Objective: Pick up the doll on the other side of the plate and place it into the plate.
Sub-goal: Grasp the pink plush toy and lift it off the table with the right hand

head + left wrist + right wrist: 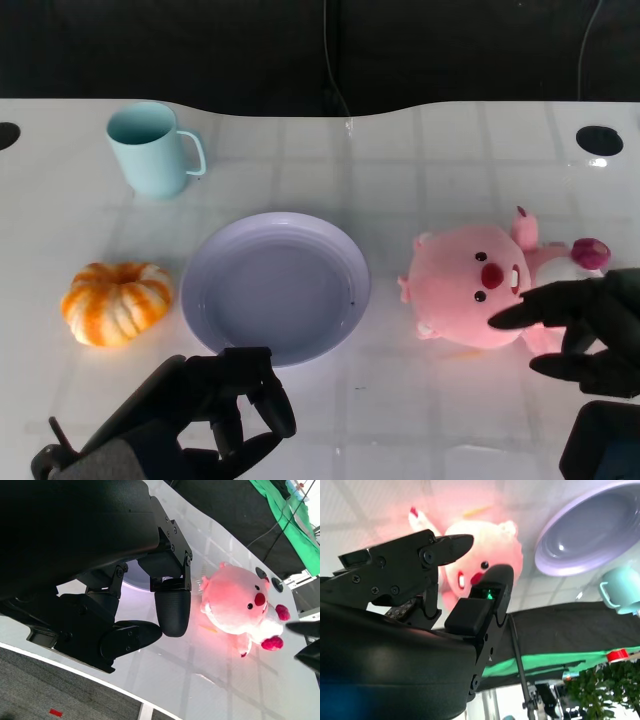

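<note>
- The doll (478,285), pink with a red nose, lies on its back on the white table (420,420), to the right of the plate (275,286) and apart from it, a strip of bare table between them.
- My right hand (585,330) is right there at the doll's near side, fingers (530,305) spread and pointing in at its face; one fingertip looks to be at the cheek, though I cannot tell if it touches.
- From the right wrist view, two of my fingers (452,547) stand apart with the doll's face (480,555) showing between them, nothing pinched.
- My left hand (215,405) sits low at the near edge of the table, just in front of the plate's rim, fingers curled in loosely and holding nothing.
- The left wrist view shows those curled fingers (171,610) over the table, the doll (240,602) lying beyond them.
- The plate is lavender, round, upright, nothing in it.
- To the plate's left, an orange and white pumpkin (116,302), near but not touching.
- Behind that, toward the far edge, a pale blue mug (152,149), upright, handle turned to the right.
</note>
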You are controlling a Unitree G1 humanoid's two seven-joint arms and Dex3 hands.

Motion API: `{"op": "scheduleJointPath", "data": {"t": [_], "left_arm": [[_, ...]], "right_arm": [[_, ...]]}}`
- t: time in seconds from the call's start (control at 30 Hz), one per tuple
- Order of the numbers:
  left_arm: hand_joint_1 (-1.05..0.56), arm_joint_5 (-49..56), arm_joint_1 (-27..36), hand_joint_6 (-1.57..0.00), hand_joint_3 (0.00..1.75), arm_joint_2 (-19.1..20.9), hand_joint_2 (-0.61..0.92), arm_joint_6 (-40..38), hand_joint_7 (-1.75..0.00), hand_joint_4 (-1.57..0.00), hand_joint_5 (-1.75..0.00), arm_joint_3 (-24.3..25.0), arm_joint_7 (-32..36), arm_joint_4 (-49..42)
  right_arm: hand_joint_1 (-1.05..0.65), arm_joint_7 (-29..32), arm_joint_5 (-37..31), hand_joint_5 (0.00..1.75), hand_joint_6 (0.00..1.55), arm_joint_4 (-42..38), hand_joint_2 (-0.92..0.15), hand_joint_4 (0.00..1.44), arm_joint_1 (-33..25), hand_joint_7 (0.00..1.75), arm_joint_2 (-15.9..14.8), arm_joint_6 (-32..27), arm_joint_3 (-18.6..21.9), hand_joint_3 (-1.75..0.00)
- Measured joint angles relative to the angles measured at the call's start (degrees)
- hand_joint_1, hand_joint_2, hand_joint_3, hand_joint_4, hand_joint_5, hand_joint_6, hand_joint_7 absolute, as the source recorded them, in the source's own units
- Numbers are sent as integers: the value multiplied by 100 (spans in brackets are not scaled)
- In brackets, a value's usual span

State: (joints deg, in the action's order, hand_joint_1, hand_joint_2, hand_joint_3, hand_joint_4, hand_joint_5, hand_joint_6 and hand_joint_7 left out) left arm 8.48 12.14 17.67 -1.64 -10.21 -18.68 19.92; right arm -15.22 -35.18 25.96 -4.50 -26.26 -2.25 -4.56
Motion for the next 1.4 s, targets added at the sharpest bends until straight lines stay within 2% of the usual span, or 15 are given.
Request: {"op": "scheduleJointPath", "data": {"t": [0.03, 0.1, 0.17, 0.37, 0.57, 0.7, 0.93, 1.07, 1.4], "left_arm": [[-16, 0, 0, -64, 76, 0, 70, 0, -139, -67, -175, -1, 0, 0], [-17, 1, 1, -64, 76, 0, 70, 0, -139, -67, -175, -1, 0, 0], [-17, 1, 1, -64, 76, 0, 70, 0, -139, -67, -175, -2, 0, 1], [-19, 56, 1, -65, 76, 0, 70, 15, -139, -66, -175, -55, 1, 0], [-19, 70, 1, -65, 76, -2, 69, 14, -139, -65, -175, -77, 1, 4], [-19, 70, 3, -65, 77, -4, 68, 20, -138, -67, -175, -79, 2, 5], [-19, 74, 14, -65, 77, -4, 69, 23, -138, -66, -175, -81, 2, 18], [-19, 80, 18, -65, 78, -3, 69, 7, -138, -66, -175, -83, 2, 26], [-21, 87, 28, -65, 77, -12, 69, -38, -139, -67, -175, -95, 2, 57]], "right_arm": [[-35, -6, -53, 59, 73, 50, -88, 95, -1, 0, -13, -46, 37, -1], [-45, -101, -251, 39, 62, 201, -91, 92, 4, 0, -53, -260, 124, -2], [-51, -284, -458, 27, 53, 338, -92, 89, 20, 0, -110, -515, 167, -2], [-64, -747, -902, 14, 37, 487, -92, 73, 217, 0, -304, -990, 285, -3], [-73, -1322, -1298, 11, 30, 464, -92, 69, 488, 0, -408, -1317, 111, -6], [-76, -1637, -1540, 9, 27, 125, -92, 67, 784, 0, -518, -1398, -110, -5], [-75, -1657, -1658, 4, 25, -557, -90, 58, 1143, 0, -521, -1329, -367, -1], [-68, -1663, -1811, 4, 25, -862, -82, 59, 1396, 0, -525, -1321, -539, 0], [-62, -1507, -2043, 1, 28, -1660, -76, 53, 1879, 1, -450, -1315, -994, 0]]}}
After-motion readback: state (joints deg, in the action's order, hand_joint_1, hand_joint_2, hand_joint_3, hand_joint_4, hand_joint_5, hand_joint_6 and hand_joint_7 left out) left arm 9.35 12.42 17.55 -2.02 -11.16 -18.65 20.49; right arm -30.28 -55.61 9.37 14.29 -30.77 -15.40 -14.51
